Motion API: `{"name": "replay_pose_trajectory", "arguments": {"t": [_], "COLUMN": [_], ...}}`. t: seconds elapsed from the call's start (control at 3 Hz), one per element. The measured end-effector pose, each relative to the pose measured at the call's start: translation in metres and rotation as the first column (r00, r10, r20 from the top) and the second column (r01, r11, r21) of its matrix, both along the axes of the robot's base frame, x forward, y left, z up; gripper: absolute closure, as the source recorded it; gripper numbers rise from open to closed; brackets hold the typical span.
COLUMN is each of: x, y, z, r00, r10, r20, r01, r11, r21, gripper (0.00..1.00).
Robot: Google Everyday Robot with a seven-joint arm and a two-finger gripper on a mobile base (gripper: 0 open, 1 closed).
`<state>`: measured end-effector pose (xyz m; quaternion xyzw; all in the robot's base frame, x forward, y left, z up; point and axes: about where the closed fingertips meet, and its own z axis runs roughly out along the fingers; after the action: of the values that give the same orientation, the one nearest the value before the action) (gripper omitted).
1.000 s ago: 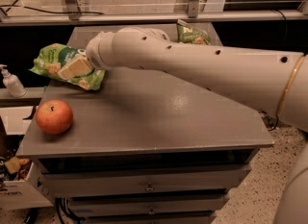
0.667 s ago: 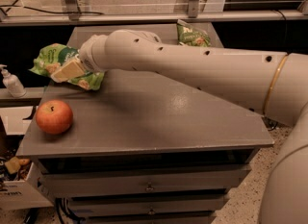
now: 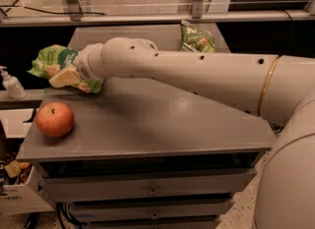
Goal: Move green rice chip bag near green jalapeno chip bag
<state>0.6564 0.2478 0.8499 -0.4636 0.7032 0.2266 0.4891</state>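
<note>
Here — pincer [image 3: 64, 77] at crumpled light-green bag [image 3: 50, 60]

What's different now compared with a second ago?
The arm has reached further left, so the gripper now sits farther over the green rice chip bag. The bag has shifted slightly; the green jalapeno chip bag and the apple have not visibly moved.

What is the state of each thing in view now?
rice bag: lying at the back left of the table, under the gripper.
jalapeno bag: at the back right, untouched.
gripper: on the rice bag.
apple: whole, resting front left.
bottle: upright, beside the table.
drawers: shut.
</note>
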Motion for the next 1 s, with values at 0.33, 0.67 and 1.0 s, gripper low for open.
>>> {"name": "replay_pose_trajectory", "arguments": {"t": [0.33, 0.67, 1.0], "x": [-0.003, -0.005, -0.005], "y": [-0.001, -0.011, -0.032], "z": [-0.003, -0.003, 0.004], "r00": [1.0, 0.9999, 0.999], "r10": [0.001, -0.013, -0.043], "r20": [-0.005, -0.004, 0.007], "r01": [-0.001, 0.013, 0.044], "r11": [1.0, 1.0, 0.999], "r21": [-0.003, -0.011, -0.02], "gripper": [0.42, 0.64, 0.88]}}
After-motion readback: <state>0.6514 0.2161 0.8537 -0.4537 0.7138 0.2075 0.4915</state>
